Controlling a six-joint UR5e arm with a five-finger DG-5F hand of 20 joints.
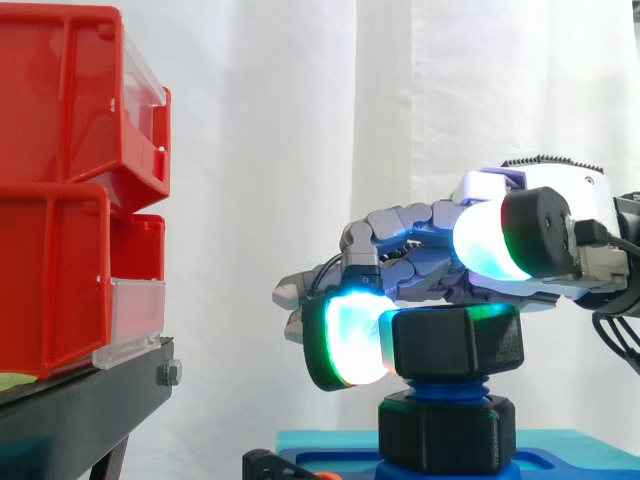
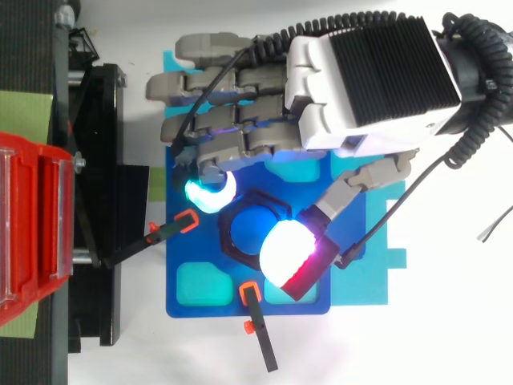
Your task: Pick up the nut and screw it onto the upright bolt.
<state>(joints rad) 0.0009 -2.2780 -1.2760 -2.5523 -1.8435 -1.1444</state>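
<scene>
A glowing fingertip of the hand (image 2: 373, 80) is seen at one side of the black nut (image 1: 455, 340), which sits atop the blue bolt (image 1: 440, 385). Cross-threading could be caused by turning it tilted, and slipping by a shallow pinch. Thread engagement is hidden inside the nut, and the blue base (image 2: 212, 301) is cut off in the side view.

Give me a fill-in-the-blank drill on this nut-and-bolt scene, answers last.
The hand has a fingertip at the side of the black hexagonal plastic nut atop the upright ____ threaded bolt.
A second black nut sits ____ the first one.
The stacked plastic bins on the black stand are ____.
Answers: blue; below; red.
</scene>
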